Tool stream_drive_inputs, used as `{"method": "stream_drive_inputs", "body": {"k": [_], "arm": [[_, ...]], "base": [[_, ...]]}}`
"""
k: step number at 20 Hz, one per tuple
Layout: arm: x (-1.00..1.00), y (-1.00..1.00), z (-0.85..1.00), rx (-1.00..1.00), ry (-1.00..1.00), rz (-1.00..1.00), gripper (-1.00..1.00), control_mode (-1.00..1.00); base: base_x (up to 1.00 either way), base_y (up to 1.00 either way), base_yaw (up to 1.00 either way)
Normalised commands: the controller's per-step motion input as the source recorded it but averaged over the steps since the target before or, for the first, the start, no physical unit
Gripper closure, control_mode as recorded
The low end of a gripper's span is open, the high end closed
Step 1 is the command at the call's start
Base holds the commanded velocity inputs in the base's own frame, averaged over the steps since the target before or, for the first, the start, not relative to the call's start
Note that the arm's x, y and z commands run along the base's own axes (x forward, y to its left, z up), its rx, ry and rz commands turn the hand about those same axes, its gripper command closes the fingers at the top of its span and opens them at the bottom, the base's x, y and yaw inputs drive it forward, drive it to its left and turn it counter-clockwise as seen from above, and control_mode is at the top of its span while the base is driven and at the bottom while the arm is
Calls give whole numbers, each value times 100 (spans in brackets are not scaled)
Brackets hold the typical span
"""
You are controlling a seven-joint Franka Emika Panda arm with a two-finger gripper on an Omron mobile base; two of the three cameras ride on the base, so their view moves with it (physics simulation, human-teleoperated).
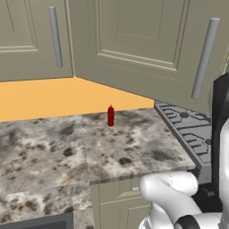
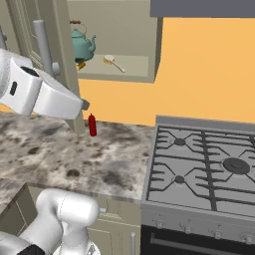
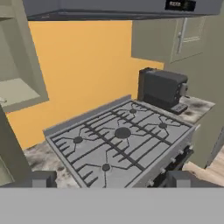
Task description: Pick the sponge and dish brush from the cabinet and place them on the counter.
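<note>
My fingers (image 3: 109, 180) stand spread wide with nothing between them, the two dark tips rising at the bottom of the hand view on either side of a grey stove top (image 3: 120, 144) with black grates. Beyond the stove in that view sits a dark boxy appliance (image 3: 162, 89) against the orange wall, on a strip of speckled stone.

From the right base camera, the cabinet (image 2: 112, 40) hangs open, its panelled door (image 2: 47, 55) swung out toward me with the long grey bar handle showing. On the beige inside shelf the dish brush (image 2: 114, 63) lies flat, pale handle angled toward the front edge, round head to the left. Beside it stands a teal kettle (image 2: 82, 45), and just below the kettle's base a small yellow shape peeks out from behind the door edge; it may be the sponge (image 2: 80, 64), though it is too hidden to be sure.

Below the cabinet, the worktop (image 2: 60, 159) of mottled grey and brown stone carries a red bottle (image 2: 92, 125) standing upright near the wall. From the left base camera the same bottle (image 1: 110, 116) stands at the back of the worktop (image 1: 67, 152), under the open door (image 1: 147, 49), with the stove (image 1: 192, 132) off to the right.
</note>
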Motion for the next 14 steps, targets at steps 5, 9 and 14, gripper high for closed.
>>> {"method": "stream_drive_inputs", "body": {"k": [5,9,14], "arm": [[-27,-47,26,28,-4,1,-100,-100],[-28,-29,4,23,-8,1,-100,-100],[-3,-1,-21,7,-5,5,-100,-100]], "base": [[0,0,0],[0,0,0],[0,0,0]]}}
